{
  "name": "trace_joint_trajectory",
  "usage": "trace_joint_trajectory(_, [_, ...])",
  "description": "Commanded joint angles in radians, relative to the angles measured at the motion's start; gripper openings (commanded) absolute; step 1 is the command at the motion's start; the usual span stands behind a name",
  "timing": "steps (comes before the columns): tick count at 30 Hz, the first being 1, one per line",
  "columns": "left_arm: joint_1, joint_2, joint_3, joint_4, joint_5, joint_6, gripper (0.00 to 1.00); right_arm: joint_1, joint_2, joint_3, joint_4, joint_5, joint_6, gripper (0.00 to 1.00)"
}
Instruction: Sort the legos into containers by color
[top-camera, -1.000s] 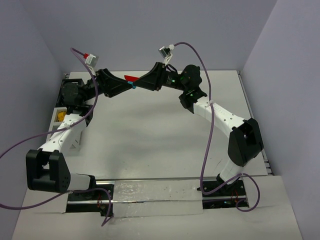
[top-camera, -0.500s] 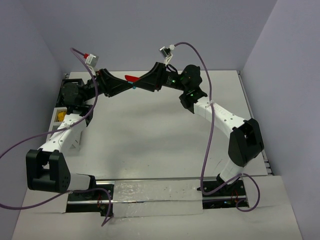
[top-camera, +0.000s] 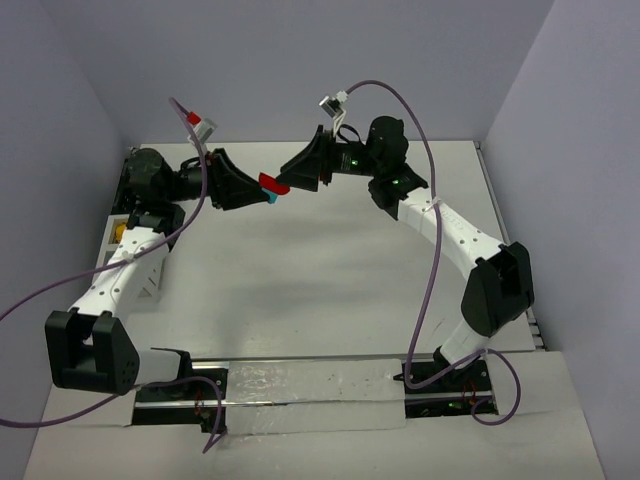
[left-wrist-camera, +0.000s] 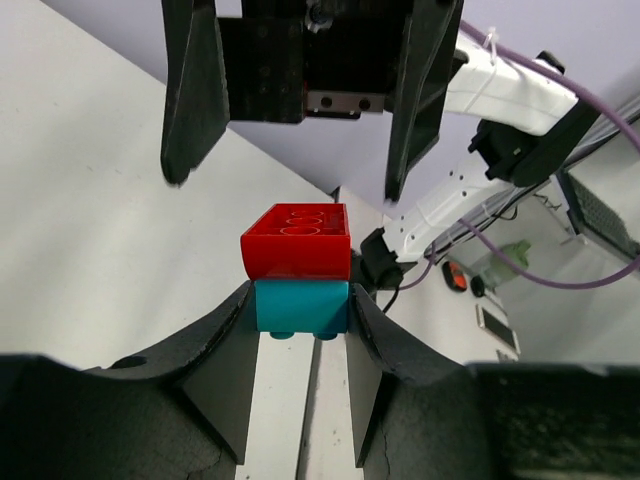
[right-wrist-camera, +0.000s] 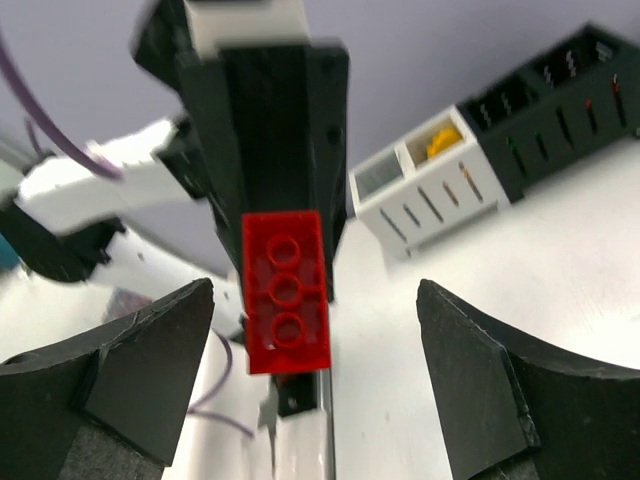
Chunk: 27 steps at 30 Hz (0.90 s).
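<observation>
My left gripper (left-wrist-camera: 300, 296) is shut on a cyan lego (left-wrist-camera: 300, 306), held above the table. A red lego (left-wrist-camera: 297, 243) is stuck on top of the cyan one. In the top view this pair (top-camera: 271, 186) hangs at the tip of the left gripper (top-camera: 258, 190). My right gripper (top-camera: 293, 175) faces it from the right, open and apart from the bricks. In the right wrist view the red lego (right-wrist-camera: 287, 293) floats between the wide fingers (right-wrist-camera: 150, 370) without touching them. The white container (right-wrist-camera: 430, 185) and the black container (right-wrist-camera: 560, 95) stand at the far left of the table.
A yellow piece (right-wrist-camera: 440, 143) lies in the white container (top-camera: 108, 240), also visible as a yellow piece (top-camera: 120, 232) from above. The left arm's elbow covers most of the black container. Purple cables loop off both wrists.
The right gripper has opened and let go of the red lego. The left gripper has closed on the cyan lego and carried the stuck pair slightly nearer.
</observation>
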Motion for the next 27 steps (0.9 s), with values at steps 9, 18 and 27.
trace_joint_trajectory(9, [-0.047,-0.02,0.131,-0.321,0.039,0.319,0.0,0.039,-0.032,0.079,-0.25,-0.137,-0.261,0.8])
trace_joint_trajectory(18, [-0.055,-0.021,0.131,-0.369,0.046,0.365,0.0,0.039,-0.025,0.068,-0.145,-0.164,-0.174,0.76])
trace_joint_trajectory(27, [-0.055,-0.025,0.129,-0.374,0.038,0.375,0.0,0.044,-0.025,0.073,-0.192,-0.152,-0.214,0.32])
